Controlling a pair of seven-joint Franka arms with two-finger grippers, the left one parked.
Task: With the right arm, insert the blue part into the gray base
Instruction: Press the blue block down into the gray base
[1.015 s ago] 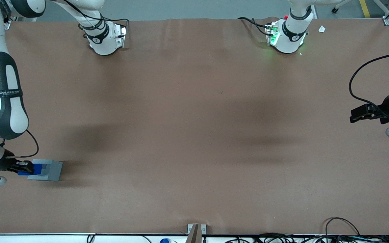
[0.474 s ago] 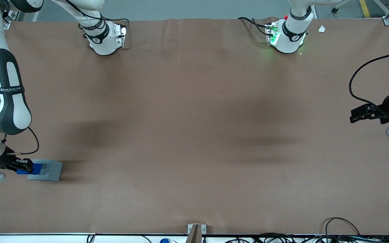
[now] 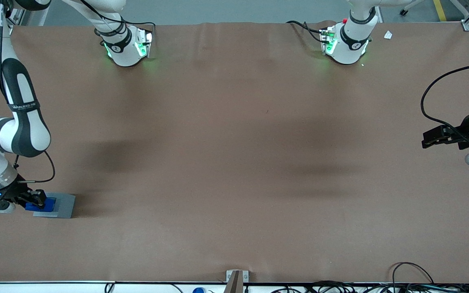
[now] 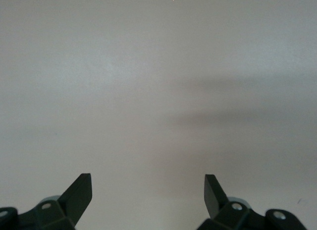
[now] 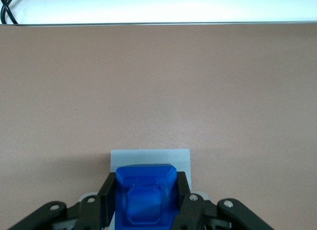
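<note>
Brown matting covers the surface [image 3: 234,162], and at the working arm's end of it sits the gray base [image 3: 61,205]. Over the base hangs the right arm [image 3: 23,118], its claw [image 3: 39,200] clenched on the blue part [image 3: 41,204]. Seen from the right wrist, both fingers [image 5: 106,195] press the blue part's [image 5: 144,200] sides directly above the gray base [image 5: 148,157]

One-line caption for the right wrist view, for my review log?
Right arm's pincer shut on the blue part, held directly over the gray base on the brown table.
</note>
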